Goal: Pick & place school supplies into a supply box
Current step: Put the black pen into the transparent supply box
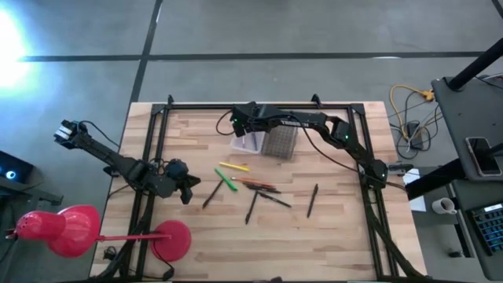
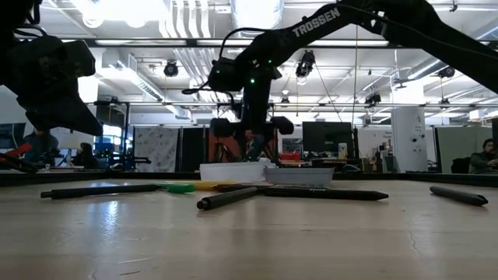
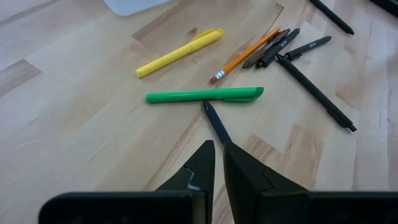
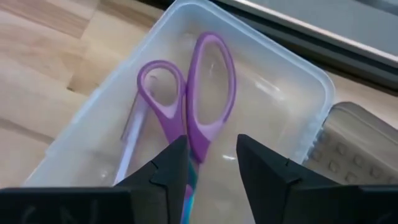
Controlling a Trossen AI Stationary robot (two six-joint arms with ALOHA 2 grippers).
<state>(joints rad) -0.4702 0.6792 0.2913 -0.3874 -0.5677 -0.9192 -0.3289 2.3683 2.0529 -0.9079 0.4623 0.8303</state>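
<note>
My right gripper (image 4: 211, 165) is over the supply box (image 4: 298, 87), at the far middle of the worktop (image 1: 330, 236). Its fingers (image 4: 168, 168) stand apart, with a gap between them, and they grip nothing. Below them, the purple-handled scissors (image 4: 199, 93) lie inside the clear box, with the two handle loops pointing away from my fingers. One more thin, pale purple thing lies beside the scissors in the box; I cannot tell what it is. The grey dotted lid (image 4: 360, 149) lies just beside the box, on its right in the high view.

My left gripper (image 3: 217, 168) is low over the left part of the worktop, with its fingers (image 3: 198, 168) closed together and holding nothing. Just in front of them a black pen (image 3: 216, 123) lies on the wood, and its tip touches the green marker (image 3: 205, 96). Farther from me is the yellow marker (image 3: 179, 53). To the right of these an orange pencil (image 3: 245, 56) lies with some dark pens (image 3: 283, 46) in a loose bundle. One longer black pen (image 3: 317, 93) lies apart from the bundle. In the high view, another dark pen (image 1: 312, 200) lies alone toward the right of the worktop.
</note>
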